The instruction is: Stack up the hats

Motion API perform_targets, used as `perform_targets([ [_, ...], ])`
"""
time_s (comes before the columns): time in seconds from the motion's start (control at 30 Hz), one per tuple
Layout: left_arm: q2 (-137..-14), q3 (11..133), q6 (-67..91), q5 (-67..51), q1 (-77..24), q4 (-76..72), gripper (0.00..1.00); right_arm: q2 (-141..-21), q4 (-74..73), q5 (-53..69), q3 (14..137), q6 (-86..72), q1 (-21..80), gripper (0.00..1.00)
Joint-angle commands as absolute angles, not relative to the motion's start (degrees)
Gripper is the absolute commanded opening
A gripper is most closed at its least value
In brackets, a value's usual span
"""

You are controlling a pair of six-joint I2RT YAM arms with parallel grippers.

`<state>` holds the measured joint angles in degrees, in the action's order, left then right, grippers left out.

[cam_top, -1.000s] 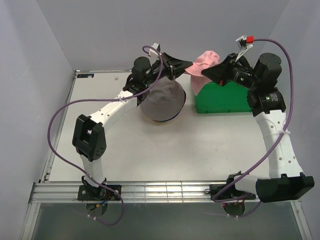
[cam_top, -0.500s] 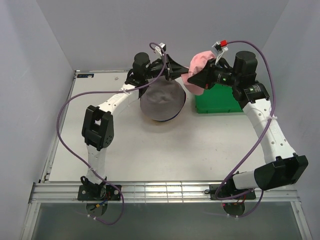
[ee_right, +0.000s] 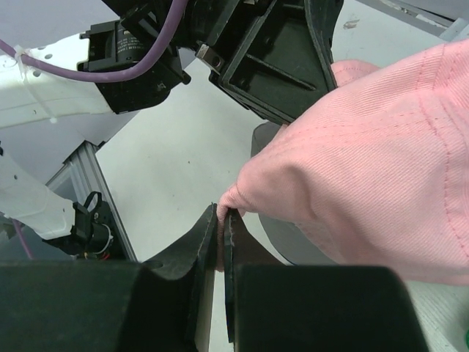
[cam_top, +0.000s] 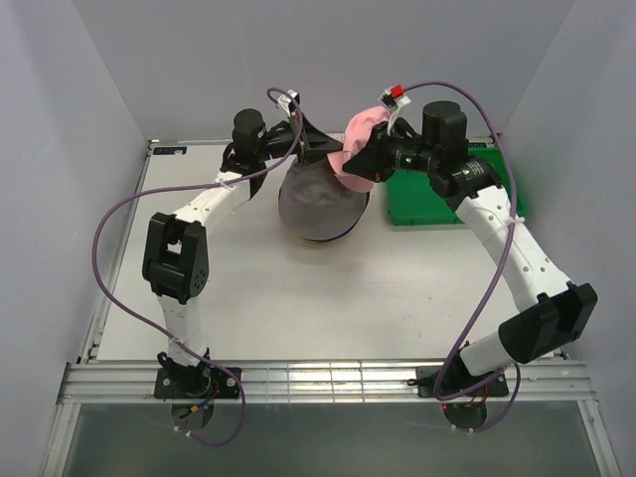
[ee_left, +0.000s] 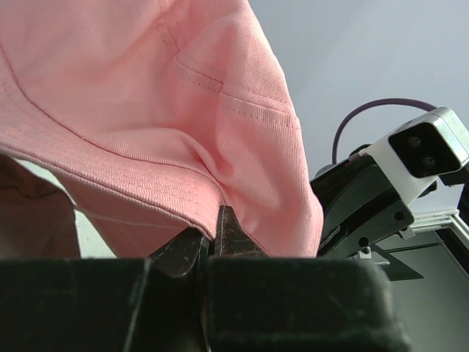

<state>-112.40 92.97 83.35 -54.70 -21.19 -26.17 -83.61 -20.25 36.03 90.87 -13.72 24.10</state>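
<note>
Fingers: left gripper and right gripper are each pinched tight on the brim of the pink hat.
Hat: I hold it aloft, at 1 o'clock of the grey hat, partly over it.
Handling: I judge it light and floppy; brim-edge grips suit it.
Obstacles: bin at 3 o'clock; wrists crowd together.

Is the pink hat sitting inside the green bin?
No, the left gripper and right gripper hold the pink hat in the air beside the green bin.
</note>
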Motion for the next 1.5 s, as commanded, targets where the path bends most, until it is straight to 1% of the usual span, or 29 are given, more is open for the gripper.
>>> perform_targets([
  [0.0, -106.97, 90.45, 81.83, -53.35, -18.46, -29.62, 0.0, -84.02, -22.94, 36.48, 94.04, -13.01, 27.68, 0.08],
  [0.33, -103.89, 85.26, 81.3, -56.16, -12.93, -33.04, 0.0, -88.15, -26.45, 31.38, 98.17, -10.99, 33.66, 0.08],
  [0.77, -100.73, 74.19, 83.41, -58.97, -9.49, -42.36, 0.0, -89.56, -28.92, 27.69, 98.26, -9.49, 35.68, 0.08],
  [1.2, -100.11, 67.42, 84.46, -61.35, -6.07, -49.48, 0.0, -89.03, -29.53, 26.98, 96.51, -9.05, 35.86, 0.2],
  [1.47, -100.9, 63.46, 85.43, -62.84, -5.01, -54.49, 0.0, -88.68, -29.53, 26.81, 95.1, -8.7, 35.95, 0.24],
])
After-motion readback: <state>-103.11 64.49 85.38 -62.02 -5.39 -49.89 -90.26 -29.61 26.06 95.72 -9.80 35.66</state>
